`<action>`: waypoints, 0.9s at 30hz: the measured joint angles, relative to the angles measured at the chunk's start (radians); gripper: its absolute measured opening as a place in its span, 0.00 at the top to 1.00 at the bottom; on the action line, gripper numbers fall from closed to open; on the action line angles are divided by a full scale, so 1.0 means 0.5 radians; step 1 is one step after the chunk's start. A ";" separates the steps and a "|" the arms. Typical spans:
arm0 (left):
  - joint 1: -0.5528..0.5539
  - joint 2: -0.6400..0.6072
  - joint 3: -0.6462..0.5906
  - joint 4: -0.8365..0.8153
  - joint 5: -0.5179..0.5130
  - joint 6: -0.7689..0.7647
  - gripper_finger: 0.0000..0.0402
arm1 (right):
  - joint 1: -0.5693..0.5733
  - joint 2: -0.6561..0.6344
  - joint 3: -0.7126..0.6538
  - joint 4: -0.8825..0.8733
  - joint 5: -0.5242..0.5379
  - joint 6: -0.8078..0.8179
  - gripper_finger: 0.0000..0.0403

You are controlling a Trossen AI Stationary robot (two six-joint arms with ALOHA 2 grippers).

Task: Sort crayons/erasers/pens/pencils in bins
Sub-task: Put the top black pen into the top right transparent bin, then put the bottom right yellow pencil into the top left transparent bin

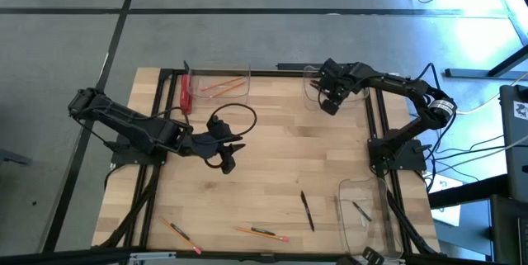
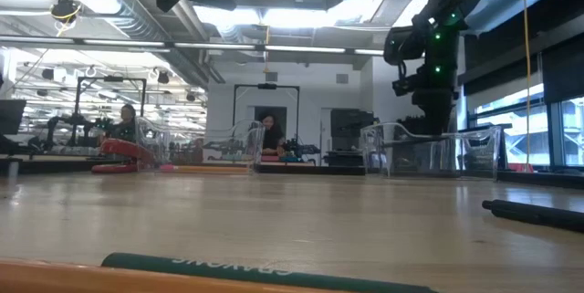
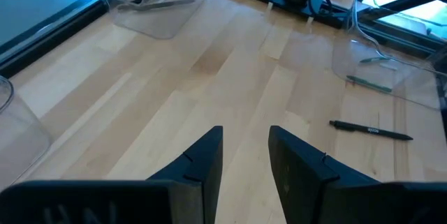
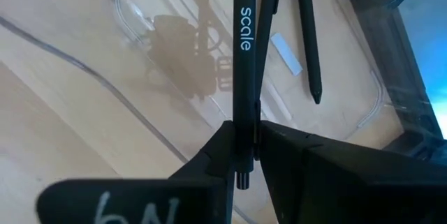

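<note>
While its fingers pinched a black pen (image 4: 244, 56) marked "scale", the right gripper (image 4: 244, 155) hung over the far-right bin (image 4: 209, 70), where two more pens (image 4: 307, 35) lay, their upper ends cut off. Nearer the table's middle, the left gripper (image 3: 246, 155) hovered with fingers spread and nothing between them. To its right and closer to the near edge lay one loose pen (image 3: 370, 130), its white lettering too small to read. Two pencils (image 1: 262, 233) lay by the near edge.
</note>
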 joint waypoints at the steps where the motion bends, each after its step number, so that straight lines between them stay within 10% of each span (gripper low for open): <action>1: 0.000 0.000 0.000 0.000 0.000 0.000 0.73 | 0.000 0.000 0.000 0.009 0.000 0.000 0.86; 27: -0.002 0.000 0.000 -0.002 0.009 -0.002 0.73 | 0.000 0.003 0.074 -0.038 0.012 0.200 0.67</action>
